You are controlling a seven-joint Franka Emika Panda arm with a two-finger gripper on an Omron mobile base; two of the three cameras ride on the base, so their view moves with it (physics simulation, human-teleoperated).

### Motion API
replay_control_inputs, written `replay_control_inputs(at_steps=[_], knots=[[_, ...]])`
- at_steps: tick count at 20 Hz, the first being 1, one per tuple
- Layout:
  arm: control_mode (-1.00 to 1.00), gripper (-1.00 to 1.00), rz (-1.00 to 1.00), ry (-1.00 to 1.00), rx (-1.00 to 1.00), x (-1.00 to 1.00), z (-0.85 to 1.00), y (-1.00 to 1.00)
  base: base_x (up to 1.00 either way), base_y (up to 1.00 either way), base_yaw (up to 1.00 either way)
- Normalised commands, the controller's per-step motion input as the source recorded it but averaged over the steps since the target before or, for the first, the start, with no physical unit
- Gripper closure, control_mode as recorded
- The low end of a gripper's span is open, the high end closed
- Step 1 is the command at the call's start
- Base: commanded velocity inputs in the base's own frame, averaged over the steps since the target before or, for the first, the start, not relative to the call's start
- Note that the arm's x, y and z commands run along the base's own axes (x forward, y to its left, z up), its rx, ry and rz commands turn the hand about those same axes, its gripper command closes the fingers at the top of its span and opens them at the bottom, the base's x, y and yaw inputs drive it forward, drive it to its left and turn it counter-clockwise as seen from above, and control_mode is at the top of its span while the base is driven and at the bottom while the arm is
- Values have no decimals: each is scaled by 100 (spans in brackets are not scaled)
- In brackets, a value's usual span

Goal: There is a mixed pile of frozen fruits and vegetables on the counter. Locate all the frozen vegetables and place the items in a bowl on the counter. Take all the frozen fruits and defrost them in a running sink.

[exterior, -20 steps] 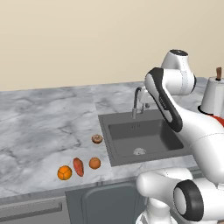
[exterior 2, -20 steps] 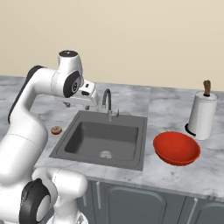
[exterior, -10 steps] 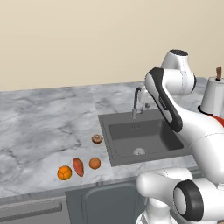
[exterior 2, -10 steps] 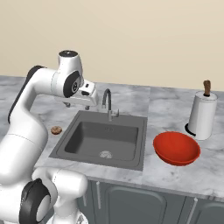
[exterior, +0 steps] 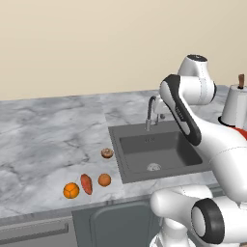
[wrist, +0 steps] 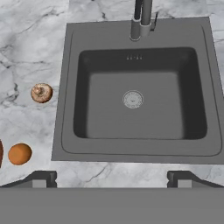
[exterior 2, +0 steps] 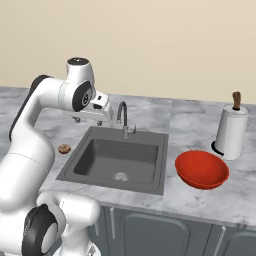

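A white robot arm holds its tool (wrist: 112, 177) high above the sink (exterior: 157, 153), fingers spread wide apart with nothing between them, looking straight down into the dark grey basin. The sink serves as the landmark on the marble table (exterior: 48, 135): its round metal drain (wrist: 132, 99) lies near the basin's middle, and its curved faucet (exterior 2: 122, 117) rises from the rear rim. The brown-beige mushroom (exterior: 107, 153) sits just off the sink's left edge, stem side up. Further from the sink, toward the table's front edge, lie three more pieces in a loose row: a plain orange ball (exterior: 104, 180) nearest the sink, then the reddish sweet potato (exterior: 86, 184), its long axis running roughly front to back and slightly tilted, then the orange ball with dark segment lines (exterior: 71, 190) farthest out. On the sink's right stands the red bowl (exterior 2: 201, 169), upright, with a white paper towel roll (exterior 2: 231, 131) just behind it.
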Motion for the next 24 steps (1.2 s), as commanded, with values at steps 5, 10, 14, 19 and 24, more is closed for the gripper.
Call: replay_control_inputs(at_steps=[5, 10, 14, 19, 24], knots=[[-100, -100, 0, 0, 0, 0, 0, 0, 0, 0, 0], [-100, -100, 0, 0, 0, 0, 0, 0, 0, 0, 0], [-100, -100, -2, 3, 0, -5, -4, 9, 0, 0, 0], [-100, -100, -12, 2, -3, -8, -32, 89, 0, 0, 0], [-100, -100, -9, 5, -8, 0, -30, 92, 0, 0, 0]])
